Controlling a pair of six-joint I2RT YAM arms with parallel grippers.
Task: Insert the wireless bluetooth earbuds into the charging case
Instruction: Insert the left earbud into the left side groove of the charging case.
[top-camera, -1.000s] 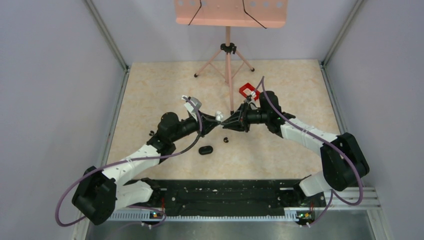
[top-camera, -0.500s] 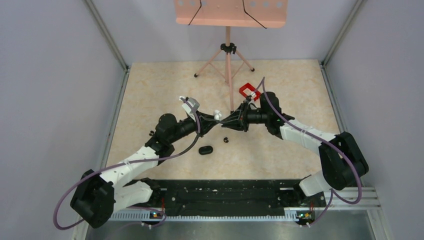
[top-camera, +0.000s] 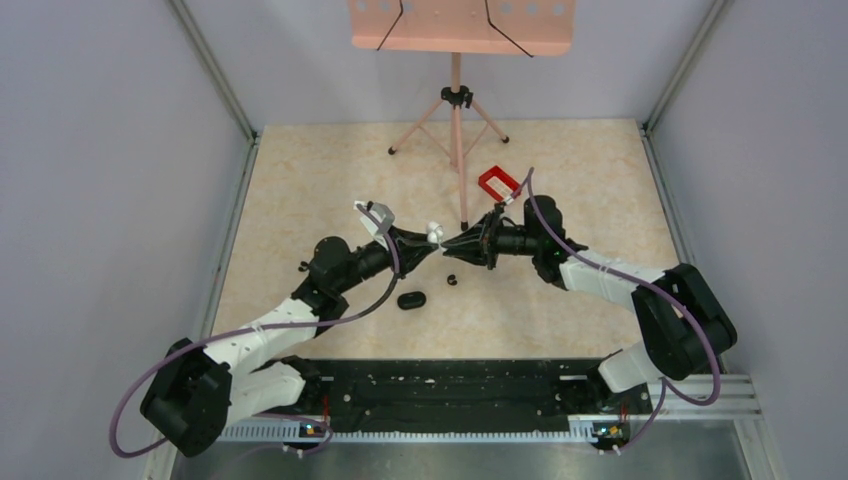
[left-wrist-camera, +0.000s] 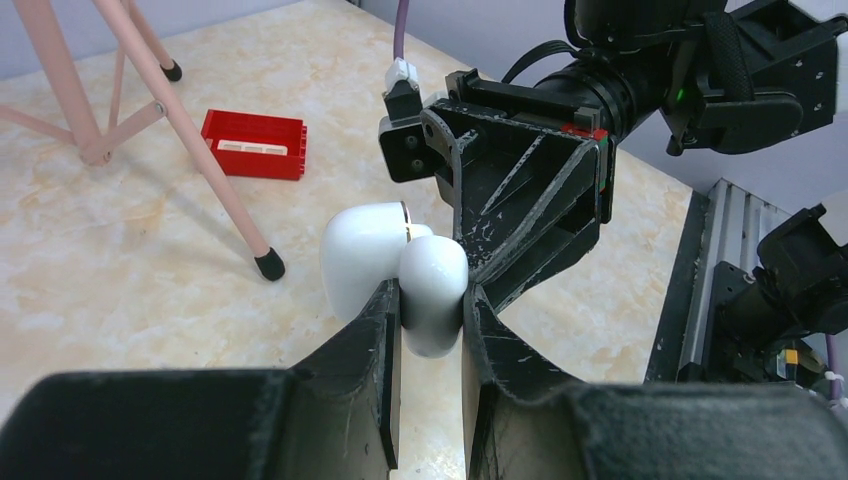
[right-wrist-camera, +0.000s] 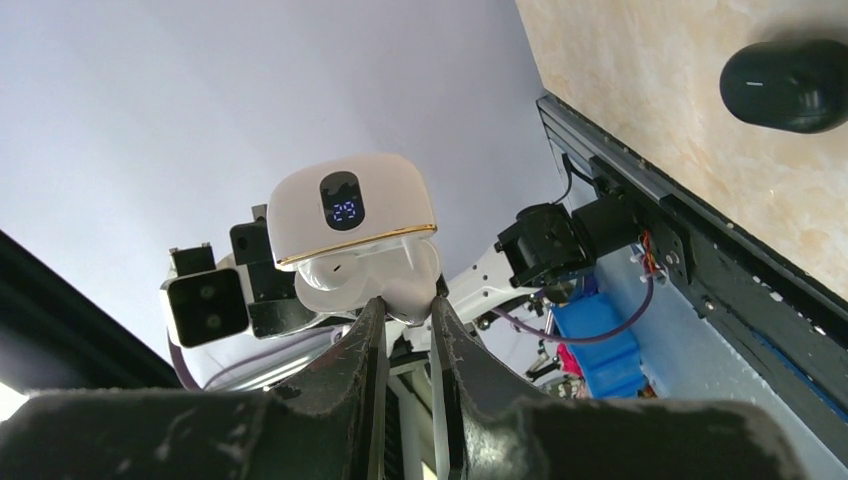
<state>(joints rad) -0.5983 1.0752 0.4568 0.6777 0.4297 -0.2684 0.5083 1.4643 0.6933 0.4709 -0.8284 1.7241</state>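
Observation:
The glossy black oval charging case (top-camera: 411, 299) lies on the table between the arms and shows in the right wrist view (right-wrist-camera: 790, 85). A tiny black earbud (top-camera: 452, 279) lies to its right. Above them both grippers meet on a small white rounded-square object (top-camera: 434, 231). It is hinged open, with gold trim and a lit "29" display (right-wrist-camera: 345, 210). My left gripper (left-wrist-camera: 432, 290) is shut on one white half (left-wrist-camera: 433, 300). My right gripper (right-wrist-camera: 408, 305) is shut on its lower part (right-wrist-camera: 405, 285). Neither gripper touches the black case or the bud.
A red rectangular frame (top-camera: 497, 183) lies behind the right gripper, also in the left wrist view (left-wrist-camera: 253, 145). A pink music stand (top-camera: 457, 100) stands at the back, one leg (left-wrist-camera: 200, 150) close by. Another tiny black item (top-camera: 303, 266) lies by the left arm.
Both arms shifted slightly while keeping hold of the white object. The right wrist turned a little. The left wrist turned a little.

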